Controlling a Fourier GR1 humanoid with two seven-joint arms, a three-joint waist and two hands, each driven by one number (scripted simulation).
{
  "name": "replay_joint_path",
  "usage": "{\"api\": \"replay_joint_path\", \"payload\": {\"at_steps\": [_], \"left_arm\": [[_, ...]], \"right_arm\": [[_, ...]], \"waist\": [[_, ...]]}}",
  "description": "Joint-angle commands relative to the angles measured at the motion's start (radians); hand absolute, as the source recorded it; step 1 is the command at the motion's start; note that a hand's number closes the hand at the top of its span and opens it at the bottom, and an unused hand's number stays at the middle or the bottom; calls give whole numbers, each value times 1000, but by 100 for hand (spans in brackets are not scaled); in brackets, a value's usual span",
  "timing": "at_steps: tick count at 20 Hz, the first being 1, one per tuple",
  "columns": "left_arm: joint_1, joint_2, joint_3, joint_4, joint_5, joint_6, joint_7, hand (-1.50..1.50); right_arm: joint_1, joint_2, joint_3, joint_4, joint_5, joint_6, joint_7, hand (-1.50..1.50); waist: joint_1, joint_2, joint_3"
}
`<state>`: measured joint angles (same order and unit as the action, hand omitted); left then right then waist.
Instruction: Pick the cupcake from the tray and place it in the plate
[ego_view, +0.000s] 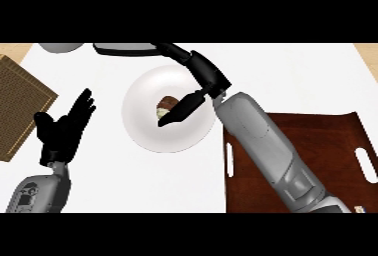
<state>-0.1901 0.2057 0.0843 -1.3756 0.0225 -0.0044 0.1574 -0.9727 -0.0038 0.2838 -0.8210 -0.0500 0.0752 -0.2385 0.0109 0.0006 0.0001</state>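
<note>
Both hands differ: right hand (193, 95) fingers stretch away from cupcake (167, 106) mid-plate (144, 130); left hand (65, 127) fingers spread.

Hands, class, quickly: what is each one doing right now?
Left hand: open, fingers up, holding nothing, at the view's left.
Right hand: over the plate, fingers stretched away from the cupcake.

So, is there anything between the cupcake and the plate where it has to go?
Nothing visible. The cupcake is already over the white plate, with the right hand at it. Whether it rests on the plate cannot be told. The tray lies to the right, and the left hand rests open on the left.
</note>
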Motion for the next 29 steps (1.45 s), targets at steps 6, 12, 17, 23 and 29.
{"api": "replay_joint_path", "payload": {"at_steps": [6,12,17,23,29], "left_arm": [[16,17,23,-83,42,-37,74,0],[19,-4,5,-100,-10,6,83,0],[-12,-34,-8,-65,-26,19,49,0],[-76,-17,33,58,-10,-7,-12,0],[-9,7,33,-8,-4,-42,-2,0]], "right_arm": [[27,-56,-104,104,-46,214,-96,-150],[-51,-96,-173,193,-18,251,-130,-150],[-81,-159,-218,304,5,312,-220,-150],[-102,-201,-226,420,69,320,-334,-150],[-168,-188,-223,527,136,266,-333,-150]], "waist": [[2,2,0],[2,2,0],[8,5,0],[8,10,0],[22,12,0]]}}
